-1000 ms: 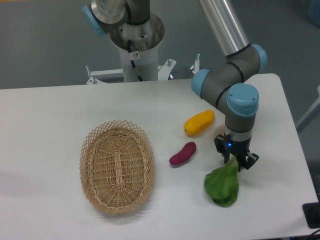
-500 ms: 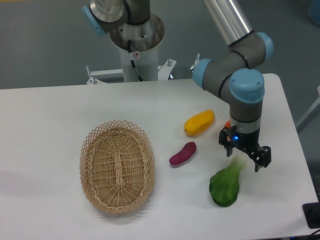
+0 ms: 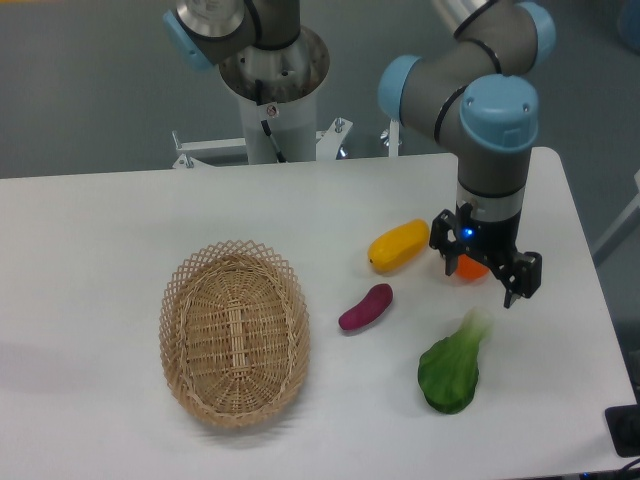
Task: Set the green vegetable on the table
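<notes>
The green vegetable (image 3: 452,365) lies flat on the white table (image 3: 120,230) at the front right, its pale stem end pointing up and to the right. My gripper (image 3: 483,272) hangs above and a little behind that stem end. Its jaws are open and empty, clear of the vegetable.
A purple eggplant-like piece (image 3: 365,307) and a yellow oblong piece (image 3: 398,245) lie left of the gripper. An orange object (image 3: 470,267) sits partly hidden behind the gripper. An oval wicker basket (image 3: 234,331) stands at the left. The table's right edge is close by.
The gripper opened and let go of the green vegetable, then rose up and away from it. The vegetable has settled flat on the table.
</notes>
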Robot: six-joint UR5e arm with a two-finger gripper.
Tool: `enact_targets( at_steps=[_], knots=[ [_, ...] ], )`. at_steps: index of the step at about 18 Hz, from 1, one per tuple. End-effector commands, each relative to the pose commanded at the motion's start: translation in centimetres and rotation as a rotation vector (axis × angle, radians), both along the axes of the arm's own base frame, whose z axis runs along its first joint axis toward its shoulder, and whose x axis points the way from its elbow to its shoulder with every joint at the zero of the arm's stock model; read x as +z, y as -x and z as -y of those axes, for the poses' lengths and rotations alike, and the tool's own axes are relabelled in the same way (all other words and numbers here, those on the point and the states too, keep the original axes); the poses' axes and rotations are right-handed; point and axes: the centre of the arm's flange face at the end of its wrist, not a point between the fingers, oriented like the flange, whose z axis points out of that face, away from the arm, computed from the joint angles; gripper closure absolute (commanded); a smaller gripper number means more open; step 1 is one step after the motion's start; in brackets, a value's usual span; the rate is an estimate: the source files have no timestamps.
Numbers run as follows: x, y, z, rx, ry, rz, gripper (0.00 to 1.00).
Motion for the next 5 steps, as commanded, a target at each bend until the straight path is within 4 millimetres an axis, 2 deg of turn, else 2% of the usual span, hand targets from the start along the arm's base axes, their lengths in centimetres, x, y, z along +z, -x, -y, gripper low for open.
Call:
enact_targets(
  at_steps=[5],
  knots=[
    [-0.23,-0.01,0.11,0.003,0.0,0.0,0.0]
  ],
)
